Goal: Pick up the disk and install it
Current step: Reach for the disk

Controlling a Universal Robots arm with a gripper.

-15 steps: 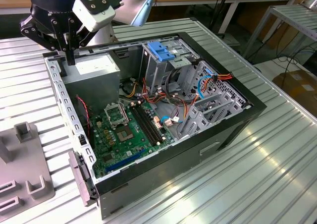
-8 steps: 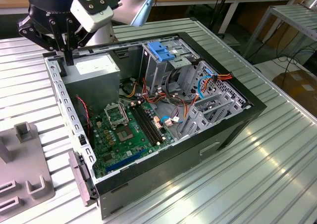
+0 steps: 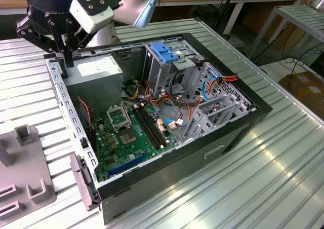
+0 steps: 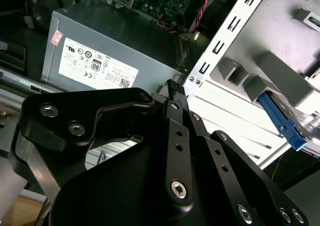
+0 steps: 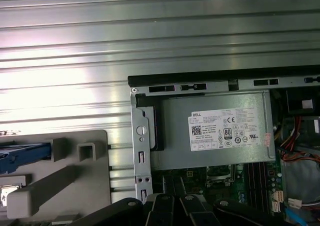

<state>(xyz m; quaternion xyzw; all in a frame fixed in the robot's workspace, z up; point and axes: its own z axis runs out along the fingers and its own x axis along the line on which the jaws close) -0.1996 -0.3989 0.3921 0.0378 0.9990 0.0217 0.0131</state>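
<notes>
Second wrist view: poised over case (image 4: 226,40) corner, gripper (image 4: 173,87) pinched together and empty, near disk (image 4: 281,120) cradled in holder (image 4: 280,72) for grasping.

Open computer case (image 3: 212,148) on slatted table (image 3: 253,188); grey power supply (image 3: 96,77) beside green motherboard (image 3: 126,138).

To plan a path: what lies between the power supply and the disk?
In the first wrist view: the case's metal wall, a strip of ribbed table, and posts of the grey holder that carries the disk.

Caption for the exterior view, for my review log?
Gripper poised at the open computer case corner, beside the grey power supply.
</notes>
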